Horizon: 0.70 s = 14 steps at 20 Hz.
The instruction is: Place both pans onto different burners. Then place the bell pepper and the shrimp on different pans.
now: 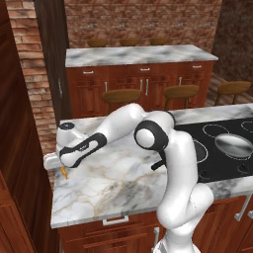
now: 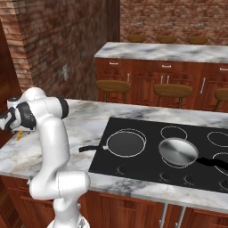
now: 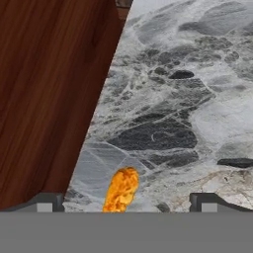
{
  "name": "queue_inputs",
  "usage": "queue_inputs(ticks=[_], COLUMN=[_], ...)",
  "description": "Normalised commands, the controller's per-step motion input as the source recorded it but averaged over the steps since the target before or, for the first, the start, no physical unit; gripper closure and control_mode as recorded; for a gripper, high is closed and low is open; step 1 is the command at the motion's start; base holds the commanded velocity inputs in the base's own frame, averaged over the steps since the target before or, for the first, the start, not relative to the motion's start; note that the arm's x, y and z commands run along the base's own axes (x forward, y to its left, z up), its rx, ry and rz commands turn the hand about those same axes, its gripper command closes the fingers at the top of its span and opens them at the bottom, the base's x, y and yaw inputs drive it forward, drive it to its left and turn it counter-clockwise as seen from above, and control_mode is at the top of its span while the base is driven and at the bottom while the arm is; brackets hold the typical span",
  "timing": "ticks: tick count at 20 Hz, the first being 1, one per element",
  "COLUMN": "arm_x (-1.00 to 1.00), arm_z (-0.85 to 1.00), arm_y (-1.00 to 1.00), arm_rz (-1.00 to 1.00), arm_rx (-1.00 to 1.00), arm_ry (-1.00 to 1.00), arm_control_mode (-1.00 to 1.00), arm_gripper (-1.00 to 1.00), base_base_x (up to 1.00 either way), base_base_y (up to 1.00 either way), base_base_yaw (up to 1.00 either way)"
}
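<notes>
The small curved shrimp (image 3: 121, 190) glows mottled orange and yellow against the polished marble surface (image 3: 188, 99), white veined with grey, charcoal and tan. The flat glass cooktop (image 2: 147, 171) is black with thin white rings. One round shallow pan (image 2: 126, 143) is matte black, the other steel pan (image 2: 178, 151) shiny silver-grey.

My arm (image 1: 173, 163): glossy white, rounded tubular segments joined by dark grey-black bands at each joint, rising from a bulbous white base. My hand (image 1: 69, 143): white casing with a black wrist collar. My finger tips (image 3: 49, 201): small, dark grey, blocky, each bearing a lighter square pad.
</notes>
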Motion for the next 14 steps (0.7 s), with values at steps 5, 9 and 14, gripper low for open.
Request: queue_inputs(ticks=[5,9,14], arm_x=[0.15,0.08,0.00], arm_z=[-0.21,-0.26,-0.28], arm_y=[0.19,0.02,0.00], arm_rz=[0.00,0.00,0.00], arm_rx=[0.00,0.00,0.00], arm_ry=[0.00,0.00,-0.01], arm_control_mode=[-1.00,-1.00,-1.00], arm_gripper=[-1.00,-1.00,-1.00], base_base_x=[0.00,0.00,0.00], base_base_y=[0.00,0.00,0.00], base_base_yaw=[0.00,0.00,0.00])
